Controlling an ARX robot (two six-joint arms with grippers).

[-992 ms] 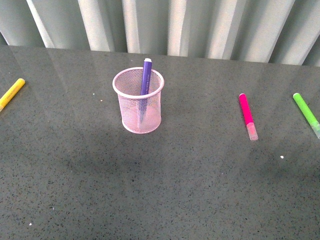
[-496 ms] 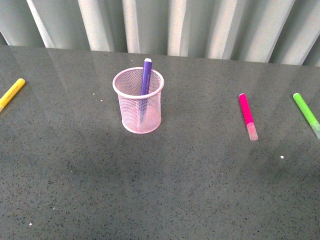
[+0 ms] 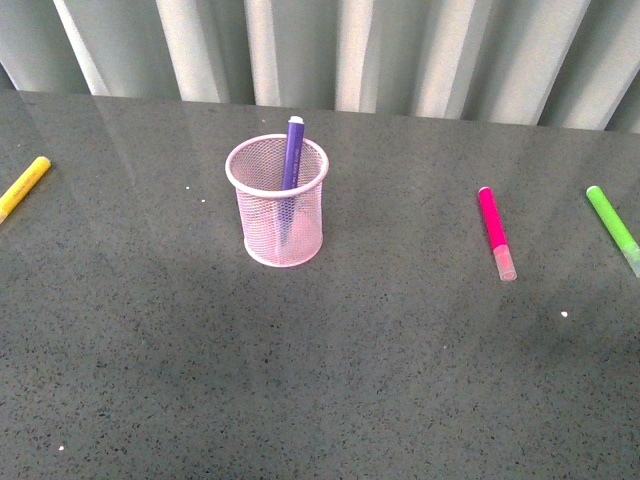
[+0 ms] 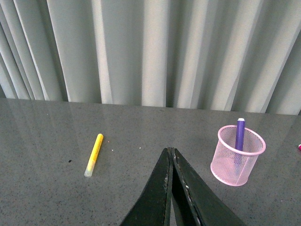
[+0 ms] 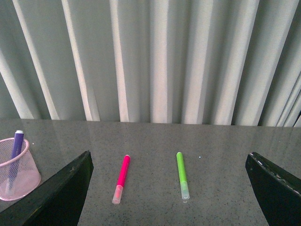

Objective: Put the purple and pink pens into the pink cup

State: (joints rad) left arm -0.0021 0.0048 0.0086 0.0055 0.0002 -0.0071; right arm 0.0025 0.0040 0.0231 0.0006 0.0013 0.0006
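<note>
Purple pen (image 3: 291, 150) in pink cup (image 3: 265, 225), mesh-veiled; left fingers (image 4: 160, 188) together; right fingers (image 5: 61, 197) wide, cropped.

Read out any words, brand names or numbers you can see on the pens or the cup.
No text can be read anywhere in these pictures.
The purple pen, pink pen, green pen and yellow pen show no legible print; any marking on them is too small to tell.
The pink cup is plain mesh with no label.
</note>
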